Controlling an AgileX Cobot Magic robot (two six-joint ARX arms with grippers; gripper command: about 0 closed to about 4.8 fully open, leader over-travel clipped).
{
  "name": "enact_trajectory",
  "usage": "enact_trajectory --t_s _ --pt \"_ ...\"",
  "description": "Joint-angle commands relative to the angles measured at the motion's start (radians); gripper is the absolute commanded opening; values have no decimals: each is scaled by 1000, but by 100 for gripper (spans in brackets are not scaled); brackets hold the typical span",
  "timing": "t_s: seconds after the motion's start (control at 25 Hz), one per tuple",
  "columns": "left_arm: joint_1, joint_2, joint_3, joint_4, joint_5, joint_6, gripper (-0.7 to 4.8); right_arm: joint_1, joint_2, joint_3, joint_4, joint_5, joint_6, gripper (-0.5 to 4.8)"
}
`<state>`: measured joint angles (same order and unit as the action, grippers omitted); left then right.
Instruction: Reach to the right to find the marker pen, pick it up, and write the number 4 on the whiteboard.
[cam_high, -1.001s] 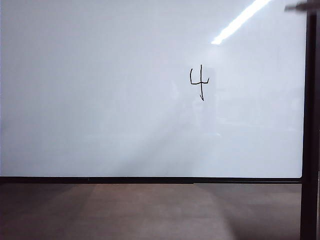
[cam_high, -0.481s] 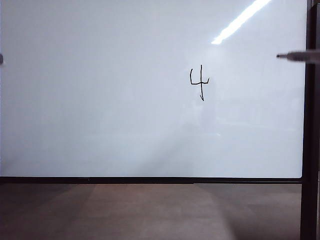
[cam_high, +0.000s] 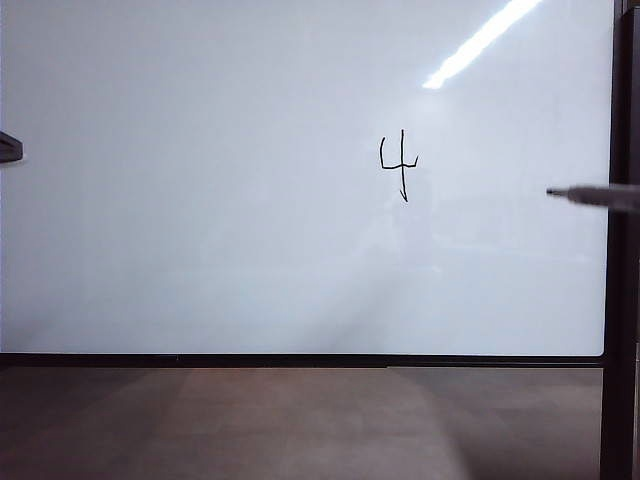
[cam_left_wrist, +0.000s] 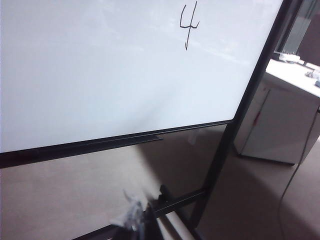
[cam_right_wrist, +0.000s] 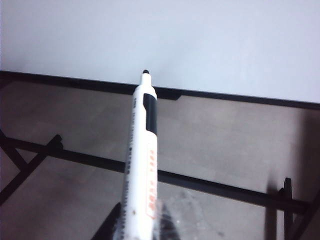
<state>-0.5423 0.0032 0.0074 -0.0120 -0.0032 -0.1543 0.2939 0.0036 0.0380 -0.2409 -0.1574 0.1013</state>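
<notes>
Exterior: whiteboard (cam_high: 200, 200) with number 4 (cam_high: 399, 163); marker pen (cam_high: 595, 195) poking in at right edge, level, tip off the board; dark bit at left edge.
Left wrist: left gripper (cam_left_wrist: 134, 220) blurred, jaw state unclear.
Right wrist: right gripper (cam_right_wrist: 140, 222) clamped on pen.

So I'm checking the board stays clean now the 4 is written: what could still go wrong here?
1. The marker pen is uncapped in the right hand, its tip near the whiteboard; a drift inward could leave a stray mark beside the number 4.
2. Only the pen's rear end is gripped, so it might tilt or slip.
3. The left hand shows only at the board's left edge.
</notes>
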Motion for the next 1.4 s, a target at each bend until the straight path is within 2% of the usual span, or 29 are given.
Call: enact_trajectory --t_s 0.04,0.28,0.64,0.72,0.76,0.8,0.84,0.92,1.0,1.12,1.4 --pt "1 1 1 -42 4 8 -5 2 -1 -13 37 4 4 -7" --pt "2 1 1 -122 4 8 -5 0 -1 -27 65 27 4 -7" --pt "18 1 2 -129 5 8 -5 0 -1 -27 65 25 11 -5" --pt "103 1 2 -129 55 8 -5 0 -1 -27 65 25 11 -5" --pt "202 1 2 -130 100 8 -5 0 -1 -27 65 24 11 -5" --pt "252 1 2 -129 116 8 -5 0 -1 -27 65 25 11 -5" --pt "365 1 2 -130 123 8 -5 0 -1 -27 65 25 11 -5" --pt "514 1 2 -129 112 8 -5 0 -1 -27 65 25 11 -5" --pt "612 1 1 -130 110 8 -5 -6 -1 -27 66 24 11 -5" --pt "633 1 1 -129 109 8 -5 -53 -1 -27 66 22 11 -5" --pt "632 1 2 -129 116 8 -5 -323 -1 -28 66 27 11 -5"
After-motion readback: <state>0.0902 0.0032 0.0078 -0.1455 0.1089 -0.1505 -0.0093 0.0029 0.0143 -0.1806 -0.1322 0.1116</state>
